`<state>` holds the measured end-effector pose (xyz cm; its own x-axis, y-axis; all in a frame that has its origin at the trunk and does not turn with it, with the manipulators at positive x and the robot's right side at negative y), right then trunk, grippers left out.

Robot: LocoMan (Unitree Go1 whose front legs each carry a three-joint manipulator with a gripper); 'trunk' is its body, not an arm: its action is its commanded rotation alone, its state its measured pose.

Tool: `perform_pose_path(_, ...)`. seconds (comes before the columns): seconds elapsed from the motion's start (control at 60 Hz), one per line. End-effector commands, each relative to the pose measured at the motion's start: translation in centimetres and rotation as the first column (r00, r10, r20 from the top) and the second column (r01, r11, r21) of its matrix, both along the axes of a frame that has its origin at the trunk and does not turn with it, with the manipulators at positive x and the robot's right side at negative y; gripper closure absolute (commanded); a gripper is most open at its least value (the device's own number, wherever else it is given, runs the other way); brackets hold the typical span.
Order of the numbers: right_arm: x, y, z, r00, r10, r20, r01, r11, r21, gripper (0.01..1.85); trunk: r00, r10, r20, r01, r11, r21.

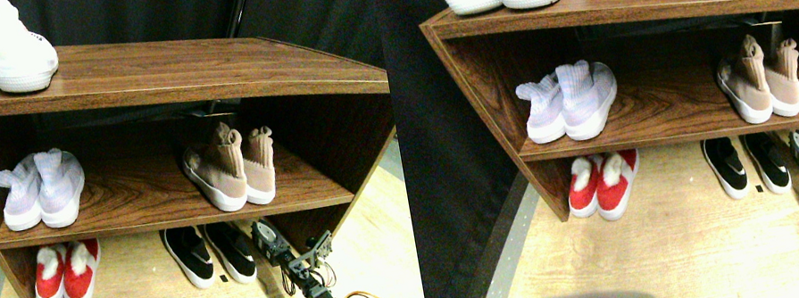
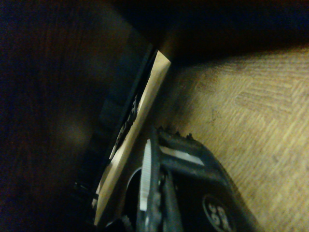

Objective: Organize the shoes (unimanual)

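Tool (image 1: 272,241) low on the floor at the right end of the shelf unit, under the lower shelf; jaw spread cannot be told from either view, and nothing is visibly held.

Black slip-ons (image 1: 211,253) stand as a pair on the floor beneath the lower shelf, immediately to the tool's left. The nearer shoe is just beside the tool, possibly touching; contact not resolvable. Long axes run front to back, toes toward the robot, roughly parallel to the tool's reach. Judgement: any grasp calls for a short sideways shift left, not a reach forward.

Tan sock sneakers (image 1: 231,170) sit on the lower shelf directly above, side by side, toes angled forward-left.

Wrist view shows dark shelf panel (image 2: 53,121), wood-grain floor (image 2: 251,111) and, low in the frame, a black object with pale trim.
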<state>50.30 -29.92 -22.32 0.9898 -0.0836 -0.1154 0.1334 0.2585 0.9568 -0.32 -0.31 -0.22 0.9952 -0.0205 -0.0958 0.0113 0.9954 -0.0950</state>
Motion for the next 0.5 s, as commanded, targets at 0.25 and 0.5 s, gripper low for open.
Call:
perform_pose_path(0.25,0.7,0.9,-0.2,0.999,-0.03,-0.019,0.031,0.999,0.024,1.8,0.9994,0.028,-0.02,-0.028,0.9994,-0.02)
perform_pose_path(0.5,0.9,2.4,-0.3,0.997,0.076,-0.012,-0.075,0.997,0.031,1.8,0.9992,0.036,-0.017,-0.037,0.9989,-0.028)
